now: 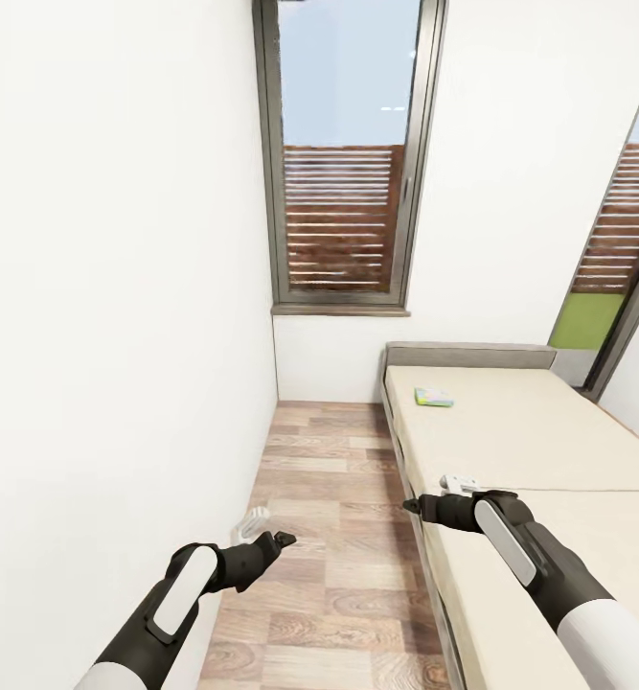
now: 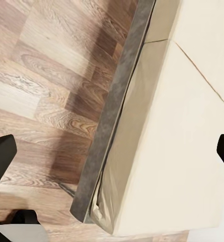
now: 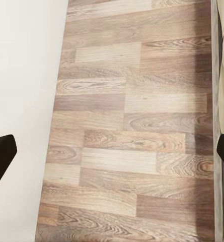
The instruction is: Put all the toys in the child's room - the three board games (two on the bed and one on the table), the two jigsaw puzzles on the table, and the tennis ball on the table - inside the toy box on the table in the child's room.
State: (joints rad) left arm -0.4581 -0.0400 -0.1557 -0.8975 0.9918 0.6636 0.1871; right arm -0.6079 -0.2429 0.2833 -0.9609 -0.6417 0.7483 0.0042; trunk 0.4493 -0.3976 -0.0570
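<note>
left gripper [image 1: 283, 540]: fingers spread, empty, over wood floor [image 1: 333, 537] | right gripper [image 1: 413, 505]: spread, empty, at bed [image 1: 549, 450] edge | board game [image 1: 434, 396]: near headboard [image 1: 470, 356]

This is a bedroom in a home, with a low bed [image 1: 511, 431] under a beige sheet, a wood floor [image 1: 329, 575], white walls [image 1: 118, 287] and a tall window [image 1: 343, 153].

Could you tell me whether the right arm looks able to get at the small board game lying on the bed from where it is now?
Probably not yet. The board game lies near the headboard end of the bed, while the right gripper, open and empty, hovers at the bed's near edge, well short. Nothing blocks the way across the sheet; the robot likely needs to move closer.
</note>
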